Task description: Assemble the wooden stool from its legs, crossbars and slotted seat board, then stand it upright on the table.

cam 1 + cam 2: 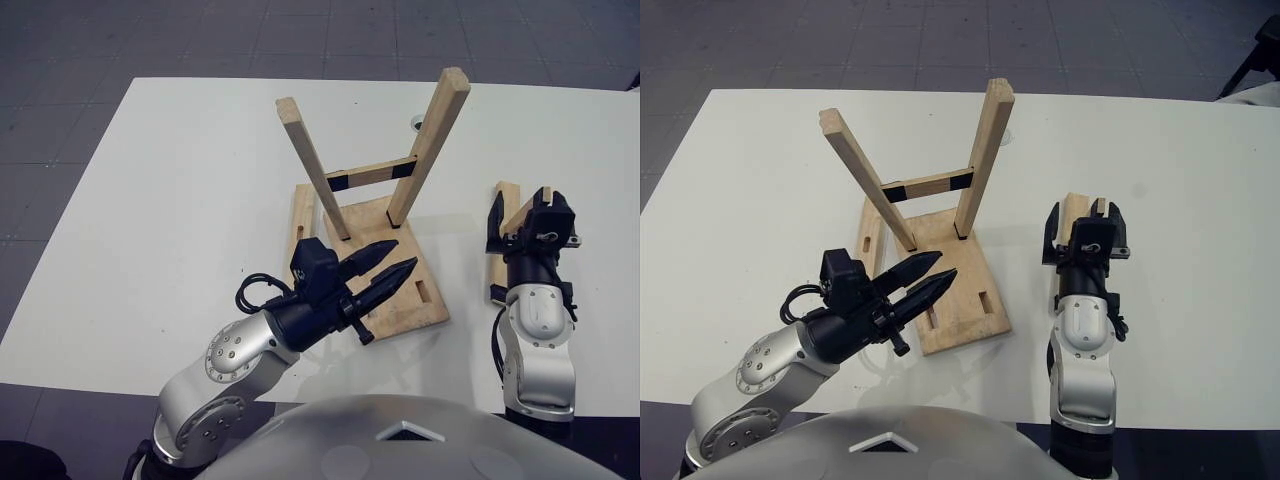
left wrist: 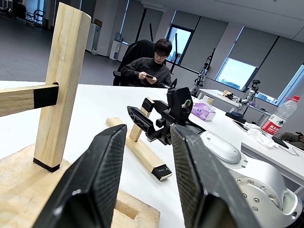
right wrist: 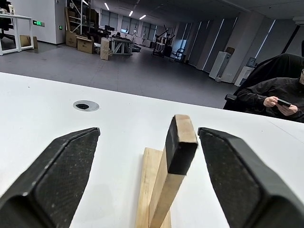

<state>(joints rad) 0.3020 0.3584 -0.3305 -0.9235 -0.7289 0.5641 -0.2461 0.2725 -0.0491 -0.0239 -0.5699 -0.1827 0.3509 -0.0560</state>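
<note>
"What's the left gripper (image 1: 405, 254) up to?"

"It hangs well above the near edge of the seat board (image 1: 368, 220). Its two black fingers are a little way apart, and there is nothing between them."

"So where's the stool?"

"It isn't a whole stool yet. The seat board lies flat on the white surface (image 1: 180, 200), under that gripper and stretching away in front of it. Just past the gripper's tips, two legs stick up out of the board. There is a leaning leg (image 1: 312, 165) and a thicker leg (image 1: 430, 145) to the right of it. A crossbar (image 1: 372, 175) with black ends joins them part of the way up."

"Is there anything in the holes of the board?"

"Each leg has a black foot, and both feet sit down in the board. One slot (image 1: 425, 291), just to the right of the left gripper's tips, has nothing in it."

"And the right gripper (image 1: 522, 200)?"

"That one is wide open and it isn't squeezing anything. It sits well apart from the seat board. A black-tipped bar (image 3: 179, 142) pokes up between its fingers, close to one finger and well clear of the other. Under the bar a flat wooden piece (image 3: 149, 180) lies on the surface."
</note>
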